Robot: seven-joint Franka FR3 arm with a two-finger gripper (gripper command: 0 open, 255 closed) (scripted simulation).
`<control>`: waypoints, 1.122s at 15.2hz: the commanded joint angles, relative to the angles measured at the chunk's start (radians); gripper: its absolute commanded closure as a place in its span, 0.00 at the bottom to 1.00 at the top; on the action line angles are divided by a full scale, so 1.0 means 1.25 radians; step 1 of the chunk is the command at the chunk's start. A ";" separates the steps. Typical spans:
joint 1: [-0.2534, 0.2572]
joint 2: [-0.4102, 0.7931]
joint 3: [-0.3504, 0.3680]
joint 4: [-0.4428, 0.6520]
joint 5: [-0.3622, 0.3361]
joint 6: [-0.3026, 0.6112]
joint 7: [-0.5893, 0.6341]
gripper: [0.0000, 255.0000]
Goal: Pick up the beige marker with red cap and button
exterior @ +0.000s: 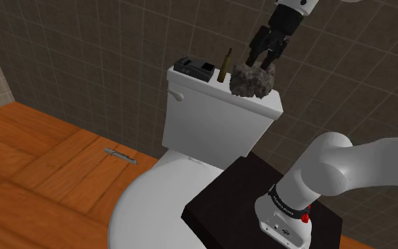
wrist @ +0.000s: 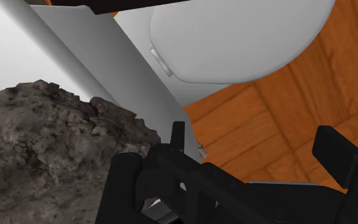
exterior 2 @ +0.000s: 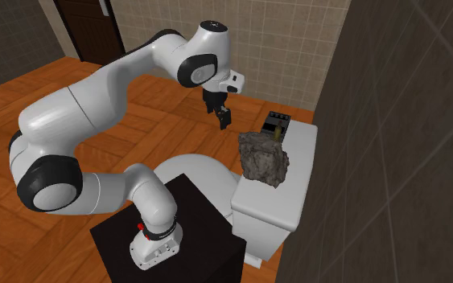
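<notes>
Nothing is picked up yet: the all-black two-finger gripper (exterior: 261,64) hangs with its fingers spread and empty off to the side of a rough grey-brown rock (exterior: 252,81) on the white toilet tank lid (exterior: 204,85), so the reach, the closing and the lift all remain. What I take for the marker is the slim olive-tan stick (exterior: 225,66) standing upright on that lid between the rock and a flat black box (exterior: 195,68), near the gripper but apart from it. No red cap or button can be made out on it.

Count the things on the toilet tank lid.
3. A black box at the shoulder view's left end, a slim upright olive stick beside it, a rough grey rock at the other end. The rock may hide more.
</notes>
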 commanded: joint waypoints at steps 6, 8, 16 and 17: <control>0.006 0.143 -0.071 0.106 -0.032 0.014 -0.109 0.00; 0.010 0.203 -0.098 0.157 -0.039 0.015 -0.152 0.00; 0.022 0.466 -0.195 0.411 -0.024 -0.016 -0.327 0.00; 0.021 0.502 -0.205 0.450 -0.017 -0.024 -0.349 0.00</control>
